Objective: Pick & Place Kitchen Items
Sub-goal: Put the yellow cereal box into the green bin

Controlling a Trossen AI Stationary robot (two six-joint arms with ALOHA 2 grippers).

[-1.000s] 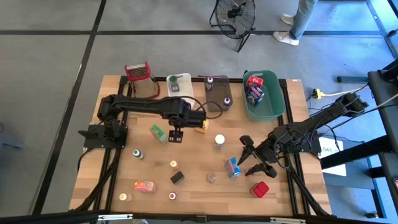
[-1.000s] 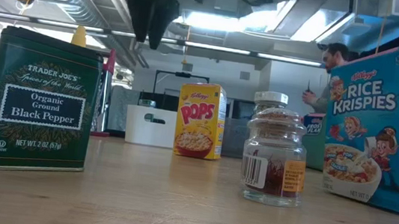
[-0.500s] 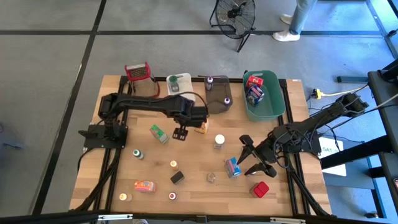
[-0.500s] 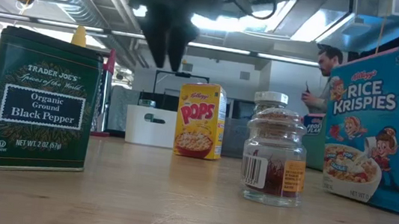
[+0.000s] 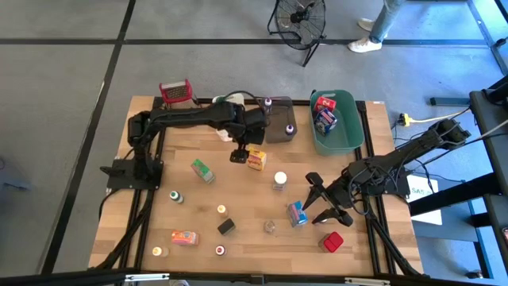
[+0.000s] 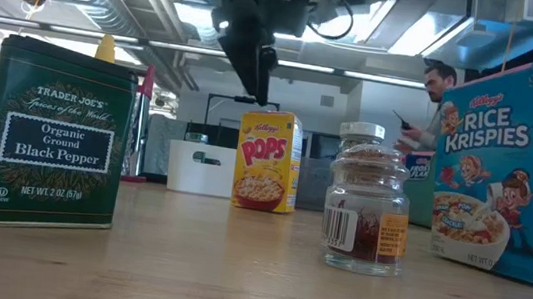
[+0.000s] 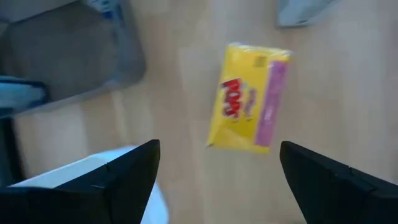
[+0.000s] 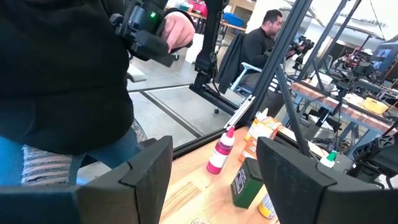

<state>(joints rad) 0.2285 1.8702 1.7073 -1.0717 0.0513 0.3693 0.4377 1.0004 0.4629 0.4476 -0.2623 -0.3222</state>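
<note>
The left gripper (image 5: 236, 156) hangs above the table with its jaws wide apart and nothing between them, just beside the yellow Pops cereal box (image 5: 256, 160), which lies on the wood near the grey tub (image 5: 277, 127). This appears to be the approach step. The next move calls for centring over the box, lowering, then closing. The right gripper (image 5: 321, 201) waits, open and empty, by the blue Rice Krispies box (image 5: 296, 213).
</note>
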